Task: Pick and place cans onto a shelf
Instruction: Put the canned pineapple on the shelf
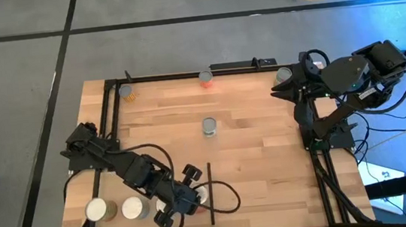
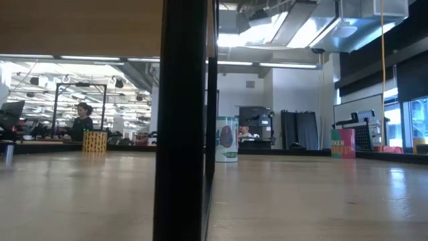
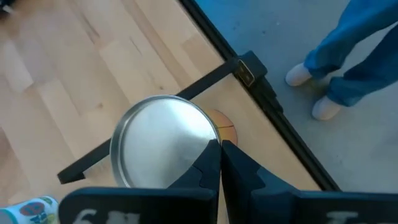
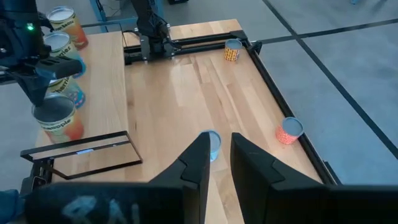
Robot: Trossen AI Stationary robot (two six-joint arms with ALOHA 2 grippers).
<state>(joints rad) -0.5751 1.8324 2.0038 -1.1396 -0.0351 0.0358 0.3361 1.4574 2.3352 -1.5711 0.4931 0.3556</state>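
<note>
Cans [image 4: 59, 38] already stand in a row on the shelf [image 4: 106, 93] beneath the left jaws [image 1: 189, 194], which look pressed together, while four others [image 1: 210, 126] wait on the counter [image 1: 253, 161]; right jaws [image 1: 284, 84] hover slightly parted.

Eight cans [image 1: 210, 126], one shelf [image 4: 102, 93] and two arms [image 1: 118, 164]

Left gripper [image 1: 177, 211] low over near edge of desk [image 1: 253, 161], above a can with a red label [image 1: 199, 197]; fingers shut. Two whitish-topped cans [image 1: 97, 209] [image 1: 132, 208] just beside it. One can [image 1: 210, 126] alone mid-desk. Three more along far edge: orange-labelled [image 1: 127, 93], red [image 1: 205, 78], grey-topped [image 1: 284, 75]. Right gripper [image 1: 285, 88] beside the grey-topped one.
</note>
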